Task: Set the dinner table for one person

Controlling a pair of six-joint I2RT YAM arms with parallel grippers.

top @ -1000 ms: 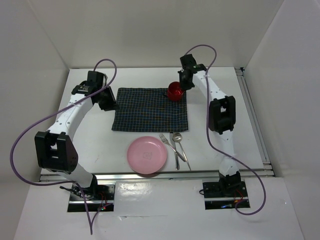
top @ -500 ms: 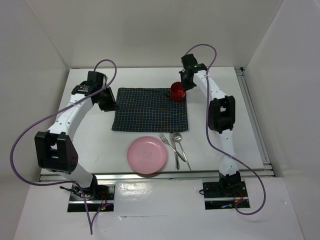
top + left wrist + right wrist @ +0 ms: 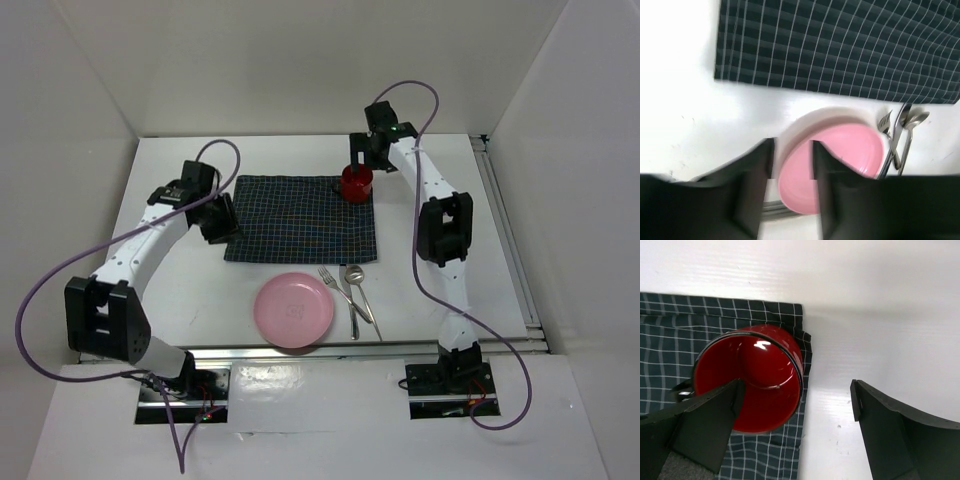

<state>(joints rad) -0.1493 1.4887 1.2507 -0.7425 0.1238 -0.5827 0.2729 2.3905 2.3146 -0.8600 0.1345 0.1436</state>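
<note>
The white dinner table [image 3: 180,290] carries a dark checked placemat [image 3: 300,225] in its middle. On the mat's far right corner a red cup [image 3: 356,182] stands upright. My right gripper [image 3: 360,160] hovers over it, open wide: in the right wrist view the left finger [image 3: 710,420] overlaps the cup [image 3: 752,382], while the right finger [image 3: 895,425] is over bare table. My left gripper [image 3: 222,222] sits at the mat's left edge, open and holding nothing. Between its fingers [image 3: 757,170], its wrist view shows the pink plate [image 3: 845,150].
The pink plate [image 3: 293,310] lies near the front edge of the table. Right of it lie a fork [image 3: 337,285], a spoon [image 3: 355,275] and a knife [image 3: 368,300] close together. Metal rails run along the front edge [image 3: 330,350] and right edge [image 3: 505,235].
My right gripper has opened wide off the red cup, which stays on the placemat's corner. My left gripper has opened wider and shifted a little nearer along the mat's left edge.
</note>
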